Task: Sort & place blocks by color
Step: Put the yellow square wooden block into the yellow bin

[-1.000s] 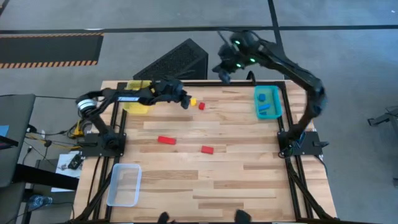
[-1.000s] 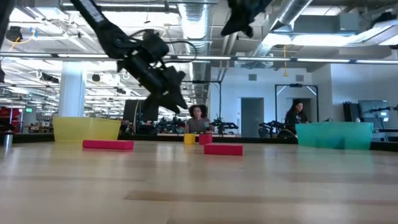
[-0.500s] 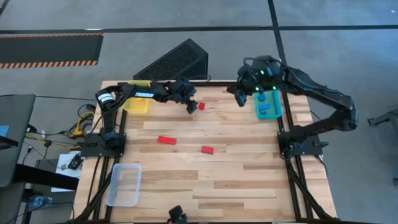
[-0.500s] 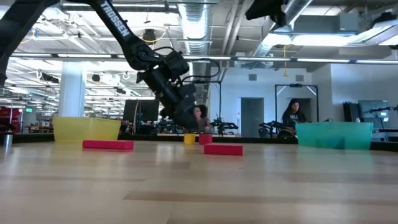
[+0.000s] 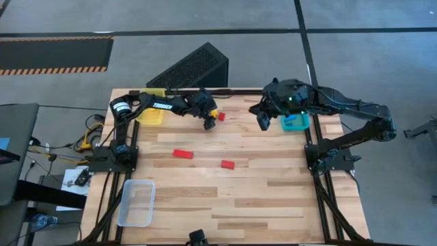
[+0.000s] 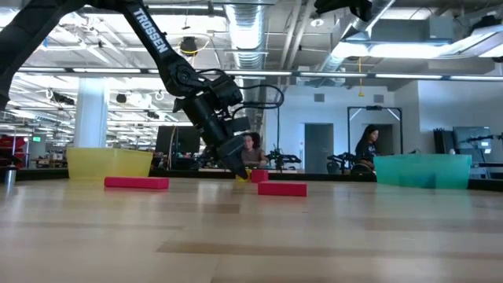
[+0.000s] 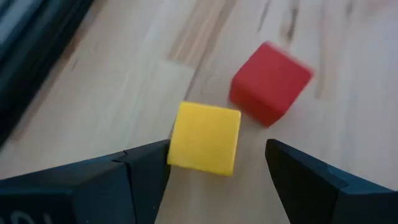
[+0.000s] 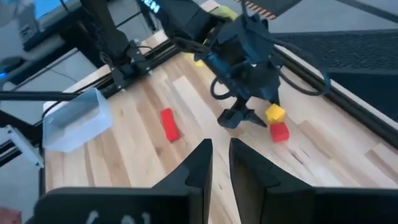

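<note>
Bright, even overhead light, faint shadows.
My left wrist feed smears the red block (image 7: 270, 91); ceiling strip lights (image 6: 440, 75) glare above the desk (image 6: 251, 236).

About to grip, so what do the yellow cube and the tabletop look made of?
Yellow cube: likely smooth, matte plastic; flat uniform faces, crisp edges, no grain. Tabletop: pale wood planks, seemingly sealed; visible grain streaks and board seams.
</note>
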{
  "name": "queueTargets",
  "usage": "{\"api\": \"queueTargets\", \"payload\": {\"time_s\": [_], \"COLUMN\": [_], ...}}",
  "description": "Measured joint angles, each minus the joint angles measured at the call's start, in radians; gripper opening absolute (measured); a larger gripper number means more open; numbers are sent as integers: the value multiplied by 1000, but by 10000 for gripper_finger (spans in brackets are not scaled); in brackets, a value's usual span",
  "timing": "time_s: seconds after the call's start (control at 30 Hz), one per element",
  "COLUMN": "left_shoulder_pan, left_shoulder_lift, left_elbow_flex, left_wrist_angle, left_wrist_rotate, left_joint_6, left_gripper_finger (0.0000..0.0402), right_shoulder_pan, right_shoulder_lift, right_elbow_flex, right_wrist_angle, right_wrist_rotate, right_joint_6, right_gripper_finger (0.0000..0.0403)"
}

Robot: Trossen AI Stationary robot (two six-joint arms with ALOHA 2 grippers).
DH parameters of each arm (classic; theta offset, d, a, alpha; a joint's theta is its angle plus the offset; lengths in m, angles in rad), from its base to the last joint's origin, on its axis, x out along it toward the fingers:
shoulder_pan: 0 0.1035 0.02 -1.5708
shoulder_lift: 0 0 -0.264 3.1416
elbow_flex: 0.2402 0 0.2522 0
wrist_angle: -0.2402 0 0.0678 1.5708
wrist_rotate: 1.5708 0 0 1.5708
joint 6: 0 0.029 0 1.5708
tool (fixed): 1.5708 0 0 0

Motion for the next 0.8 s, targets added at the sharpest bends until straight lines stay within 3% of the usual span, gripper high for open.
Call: {"api": "queueTargets", "payload": {"time_s": [0.17, 0.4, 0.6, 0.8], "left_shoulder_pan": [-14, -10, -8, -8], "left_shoulder_lift": [0, 0, -22, -147], "left_elbow_flex": [0, 0, -1, 0], "left_wrist_angle": [32, 58, 19, -114], "left_wrist_rotate": [-9, 52, 71, 1], "left_joint_6": [107, 140, 52, 79], "left_gripper_finger": [207, 98, 97, 115], "right_shoulder_pan": [98, 224, 303, 321], "right_shoulder_lift": [15, 70, 168, 324], "right_elbow_flex": [-1, 3, 0, 0], "right_wrist_angle": [-21, -189, -404, -496], "right_wrist_rotate": [205, 454, 538, 478], "right_joint_6": [128, 356, 547, 626], "right_gripper_finger": [76, 76, 76, 76]}}
